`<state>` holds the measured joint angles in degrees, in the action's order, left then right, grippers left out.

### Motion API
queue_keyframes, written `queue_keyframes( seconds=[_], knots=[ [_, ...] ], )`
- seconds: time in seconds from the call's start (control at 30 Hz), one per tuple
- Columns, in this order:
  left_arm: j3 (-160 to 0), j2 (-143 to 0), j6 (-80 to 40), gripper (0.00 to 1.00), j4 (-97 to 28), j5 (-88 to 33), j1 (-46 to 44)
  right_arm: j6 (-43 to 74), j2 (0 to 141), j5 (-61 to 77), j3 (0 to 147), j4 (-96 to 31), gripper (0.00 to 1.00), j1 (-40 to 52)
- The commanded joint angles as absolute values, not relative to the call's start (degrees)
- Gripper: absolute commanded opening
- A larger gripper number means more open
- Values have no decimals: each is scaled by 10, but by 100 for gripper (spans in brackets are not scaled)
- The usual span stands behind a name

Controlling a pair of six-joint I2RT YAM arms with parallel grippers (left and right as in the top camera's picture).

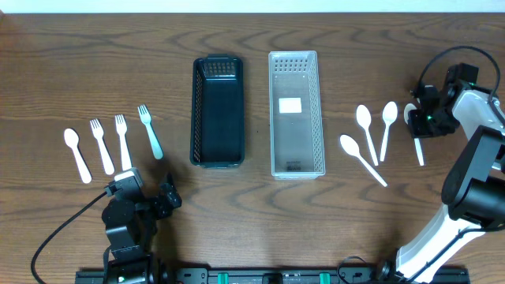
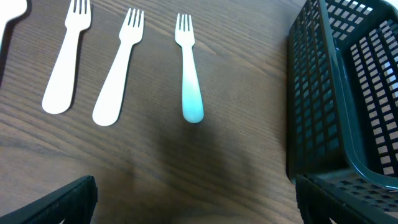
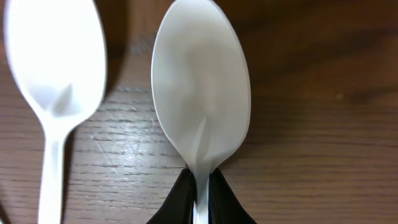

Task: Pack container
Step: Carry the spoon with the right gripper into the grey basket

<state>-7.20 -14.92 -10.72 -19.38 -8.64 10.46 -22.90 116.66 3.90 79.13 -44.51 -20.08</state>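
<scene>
Black left gripper, jaws wide apart and holding nothing, nearest the base over the wooden worktop; just beyond it, three forks. Mid-worktop, a dark basket lies beside a clear container. At far right, the right gripper is clamped on the handle of a white spoon, near three loose spoons.

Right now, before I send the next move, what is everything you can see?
Dark basket: one, blackish green, centre left, empty.
Clear basket: one, translucent, right beside the dark one.
White forks: two, white, far left.
Teal fork: one, pale blue-green, right of the white forks.
White spoons: five, white; one far left, three loose at right, one gripped.
Left gripper: open, near the forks.
Right gripper: shut on a spoon handle.
</scene>
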Motion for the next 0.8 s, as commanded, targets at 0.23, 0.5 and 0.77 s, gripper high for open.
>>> queue_keyframes(
  seconds=[0.23,0.5,0.77],
  knots=[
    [-73,-151,-113,98,-201,-86,108,-231,1011,100,844,-458,1,-107],
    [-73,-151,-113,98,-201,-86,108,-175,973,134,876,-379,1,75],
    [-73,-151,-113,98,-201,-86,108,41,994,46,876,-262,1,210]
  ],
)
